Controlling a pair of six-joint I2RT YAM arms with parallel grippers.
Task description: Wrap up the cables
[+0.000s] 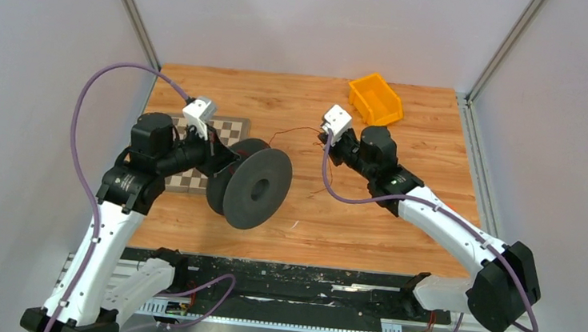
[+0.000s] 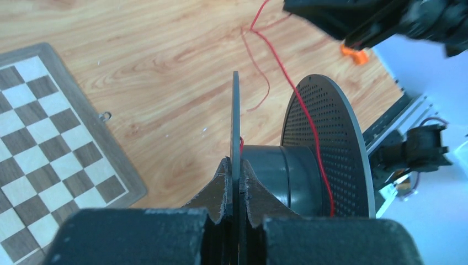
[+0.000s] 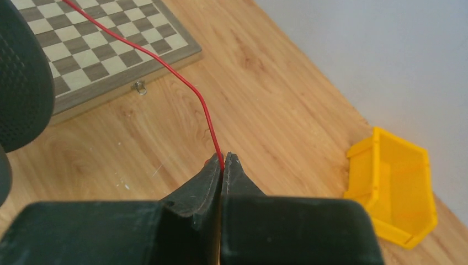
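A dark grey spool (image 1: 250, 185) is held up in the air left of the table's middle. My left gripper (image 1: 223, 158) is shut on the spool's near flange (image 2: 235, 127), holding it from the left. A thin red wire (image 1: 294, 131) runs from the spool's core (image 2: 284, 176) over the perforated far flange (image 2: 325, 149) across the table. My right gripper (image 1: 328, 140) is shut on the wire (image 3: 193, 94), pinched at the fingertips (image 3: 223, 161), to the right of the spool. Loose wire loops lie on the wood (image 2: 259, 66).
A chessboard (image 1: 215, 155) lies flat under and behind my left arm; it also shows in the left wrist view (image 2: 49, 138) and the right wrist view (image 3: 105, 44). A yellow bin (image 1: 375, 98) sits at the back right, also in the right wrist view (image 3: 394, 187).
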